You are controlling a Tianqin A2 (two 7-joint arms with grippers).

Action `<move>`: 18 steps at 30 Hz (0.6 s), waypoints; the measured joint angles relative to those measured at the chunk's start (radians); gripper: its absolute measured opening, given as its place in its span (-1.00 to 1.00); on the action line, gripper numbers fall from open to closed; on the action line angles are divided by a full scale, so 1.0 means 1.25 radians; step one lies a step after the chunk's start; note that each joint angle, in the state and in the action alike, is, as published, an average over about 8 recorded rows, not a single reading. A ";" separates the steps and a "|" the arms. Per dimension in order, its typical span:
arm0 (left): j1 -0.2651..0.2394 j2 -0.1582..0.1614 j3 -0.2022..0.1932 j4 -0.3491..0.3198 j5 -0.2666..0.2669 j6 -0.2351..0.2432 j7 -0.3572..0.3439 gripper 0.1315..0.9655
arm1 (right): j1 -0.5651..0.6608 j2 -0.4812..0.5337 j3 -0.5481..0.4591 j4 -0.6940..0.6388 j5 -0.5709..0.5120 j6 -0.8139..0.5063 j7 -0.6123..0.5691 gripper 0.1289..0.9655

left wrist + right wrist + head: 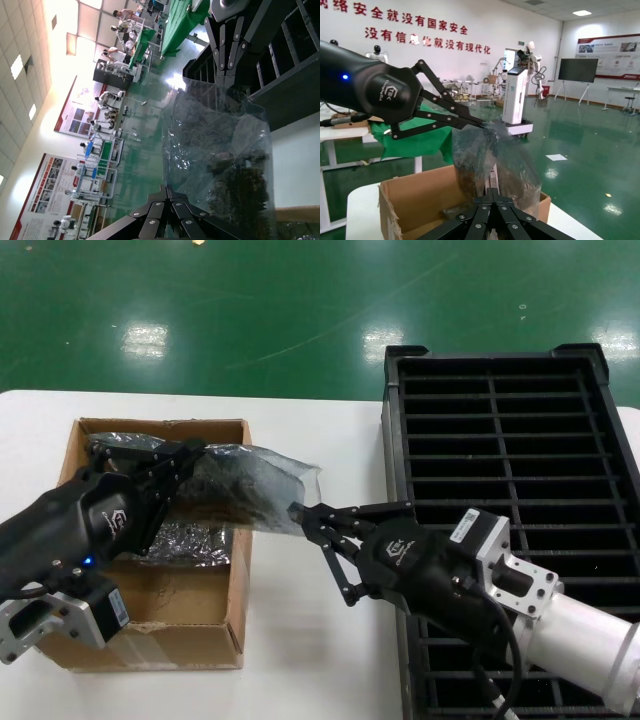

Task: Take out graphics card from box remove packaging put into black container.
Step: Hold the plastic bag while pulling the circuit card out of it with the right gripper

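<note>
Nearest, the right gripper (303, 515) pinches one end of the packaging (245, 485), fingers closed on its edge; the left gripper (188, 455) clamps the other end above the box (150, 620); the graphics card (470, 165) shows dark inside the bag. Pulling apart steadily along the bag's length seems best, without tearing it; more crinkly bags (190, 540) lie in the box beneath; the black container (520, 440) waits beyond, right arm lying across it.

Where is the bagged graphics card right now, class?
In the head view the packaging with the graphics card hangs over the box's right wall, pinched between the left gripper and right gripper.
</note>
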 joint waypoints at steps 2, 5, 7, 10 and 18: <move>0.000 0.000 0.000 0.000 0.000 0.000 0.000 -0.98 | 0.003 -0.001 -0.004 0.004 -0.011 -0.003 0.009 -0.99; 0.000 0.000 0.000 0.000 0.000 0.000 0.000 -0.98 | 0.004 -0.003 -0.010 0.015 -0.033 -0.005 0.031 -0.99; 0.000 0.000 0.000 0.000 0.000 0.000 0.000 -0.98 | 0.001 -0.006 -0.015 0.026 -0.050 -0.005 0.048 -0.99; 0.000 0.000 0.000 0.000 0.000 0.000 0.000 -0.98 | -0.007 -0.010 -0.022 0.045 -0.072 -0.004 0.072 -0.99; 0.000 0.000 0.000 0.000 0.000 0.000 0.000 -0.98 | -0.019 -0.026 -0.027 0.070 -0.101 -0.008 0.094 -0.99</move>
